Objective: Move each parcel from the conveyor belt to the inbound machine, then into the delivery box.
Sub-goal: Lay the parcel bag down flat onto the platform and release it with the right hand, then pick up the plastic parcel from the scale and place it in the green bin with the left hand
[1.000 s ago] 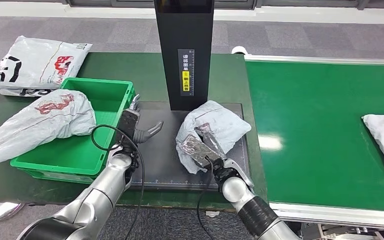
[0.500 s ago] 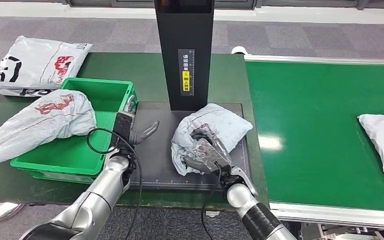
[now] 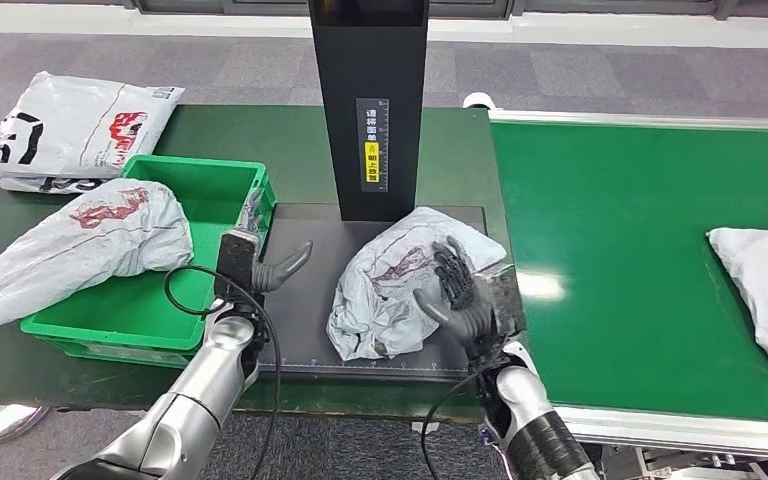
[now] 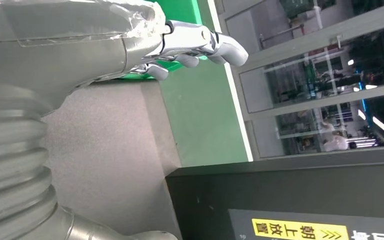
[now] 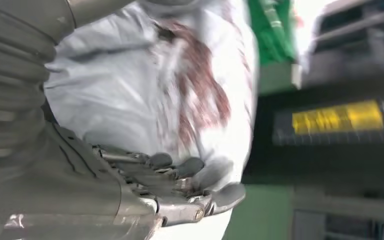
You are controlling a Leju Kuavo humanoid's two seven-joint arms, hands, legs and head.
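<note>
Grey crinkled plastic wraps the parcel that lies on the black plate of the inbound machine, right below the machine's dark upright column, presumably so its label side faces the scanner. The right hand is drawing away from the parcel's belt-side flank, fingers spread and open above the film with nothing pinched between them; in the right wrist view the fingers extend over the bag, so it reads as having let go and pulling away, not carrying. The left hand hovers on the far side of the parcel from the right hand, apart from it, thumb out and fingers loosely parted, holding nothing; it seems poised to receive the bag for the next leg. Just beyond that left hand stands the green delivery box, on the counter, with an earlier parcel draped over its rim. Well off to the right hand's outer side, another parcel waits on the green conveyor belt.
</note>
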